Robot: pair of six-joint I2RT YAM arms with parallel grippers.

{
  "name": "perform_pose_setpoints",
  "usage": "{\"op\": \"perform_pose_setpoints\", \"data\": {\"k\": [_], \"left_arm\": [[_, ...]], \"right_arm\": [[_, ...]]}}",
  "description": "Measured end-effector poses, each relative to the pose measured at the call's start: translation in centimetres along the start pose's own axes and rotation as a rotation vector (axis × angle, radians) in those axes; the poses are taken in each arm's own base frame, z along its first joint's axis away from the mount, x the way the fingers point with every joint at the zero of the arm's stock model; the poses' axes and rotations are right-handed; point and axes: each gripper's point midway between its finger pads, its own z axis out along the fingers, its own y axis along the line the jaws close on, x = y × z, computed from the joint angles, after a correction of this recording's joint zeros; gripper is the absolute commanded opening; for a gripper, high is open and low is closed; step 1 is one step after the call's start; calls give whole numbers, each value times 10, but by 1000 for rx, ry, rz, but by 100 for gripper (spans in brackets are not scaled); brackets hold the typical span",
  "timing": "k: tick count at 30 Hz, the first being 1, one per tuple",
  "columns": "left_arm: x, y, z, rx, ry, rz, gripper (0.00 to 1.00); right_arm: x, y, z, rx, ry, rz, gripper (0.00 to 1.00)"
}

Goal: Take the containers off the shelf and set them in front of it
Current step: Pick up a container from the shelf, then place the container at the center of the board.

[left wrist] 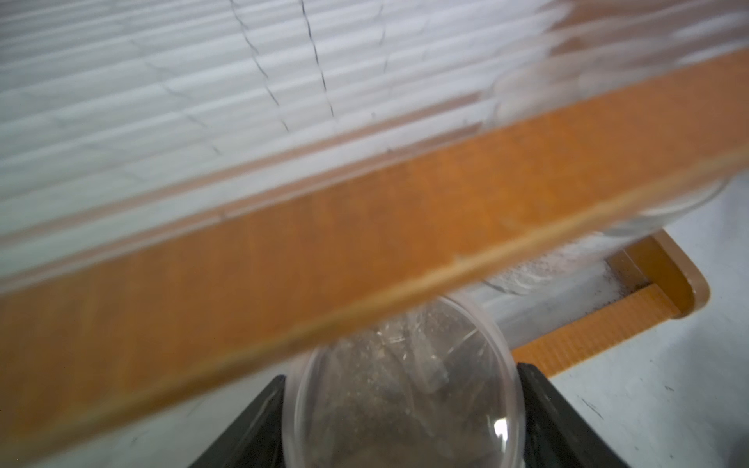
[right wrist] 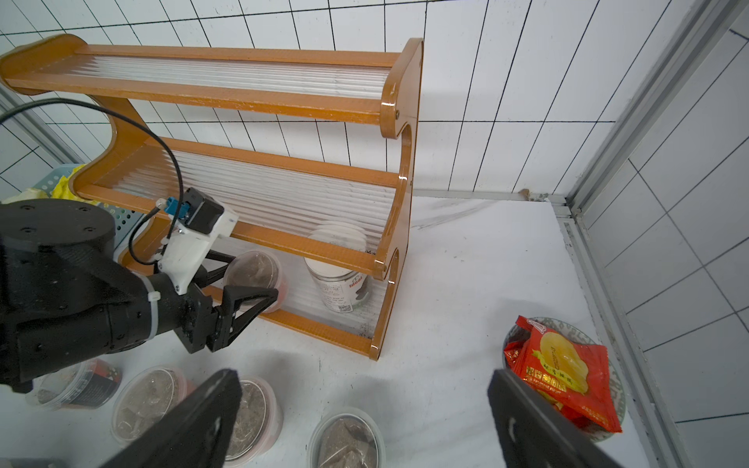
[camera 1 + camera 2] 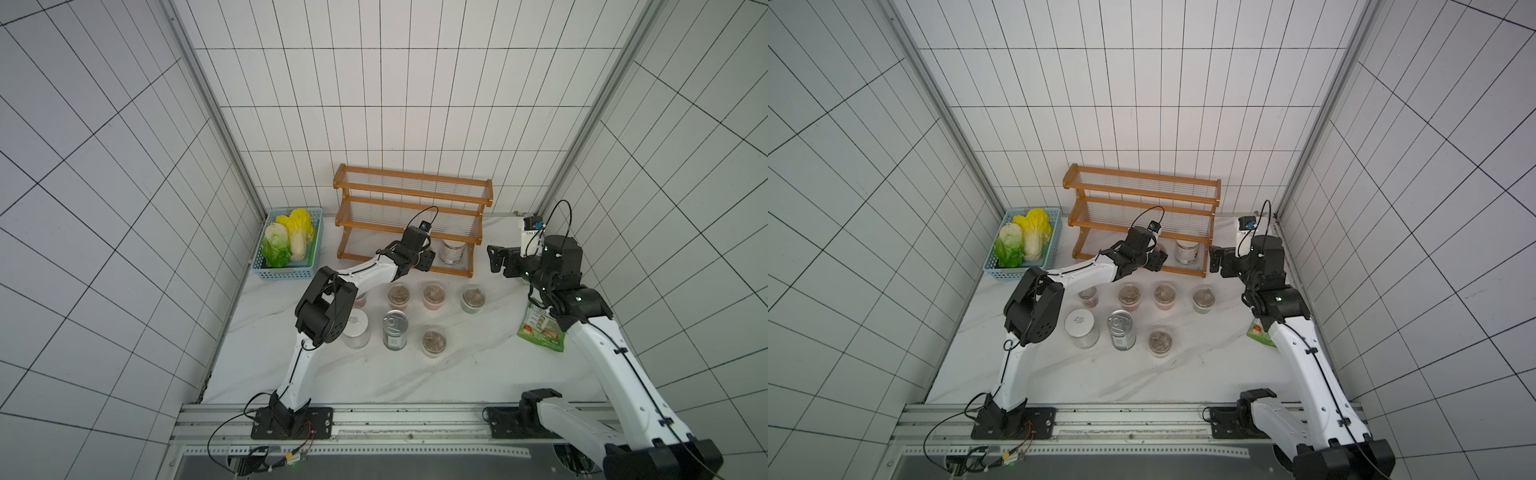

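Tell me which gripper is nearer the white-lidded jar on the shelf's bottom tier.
Left. The left gripper is at the bottom tier of the shelf, right beside the jar, closed around a clear cup. The right gripper hovers open beyond the shelf's end, farther off.

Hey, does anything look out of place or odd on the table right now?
No: a red snack packet lies in a round patterned bowl by the wall. Nothing looks spilled or tipped over.

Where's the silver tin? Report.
In both top views the silver tin stands before the shelf, white-lidded jar on its left, clear cup on its right.
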Motion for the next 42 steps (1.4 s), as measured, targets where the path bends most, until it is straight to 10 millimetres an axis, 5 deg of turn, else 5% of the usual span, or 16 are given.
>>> {"op": "perform_pose_setpoints", "data": {"k": [14, 20, 26, 30, 35, 42], "left_arm": [[19, -49, -94, 60, 19, 9, 73], [30, -119, -148, 181, 1, 39, 73], [57, -202, -178, 310, 15, 79, 73], [86, -232, -169, 334, 74, 104, 73], [121, -242, -146, 314, 151, 144, 73], [137, -250, -126, 300, 189, 172, 73]], "right_arm": [[-1, 0, -1, -2, -4, 0, 99], [-2, -3, -3, 19, -9, -4, 99], [-4, -16, -13, 94, -19, -23, 99], [-10, -28, -26, 163, -51, -29, 99], [-16, -36, -36, 207, -79, -32, 99], [-15, -38, -37, 218, -74, -30, 99]]}}
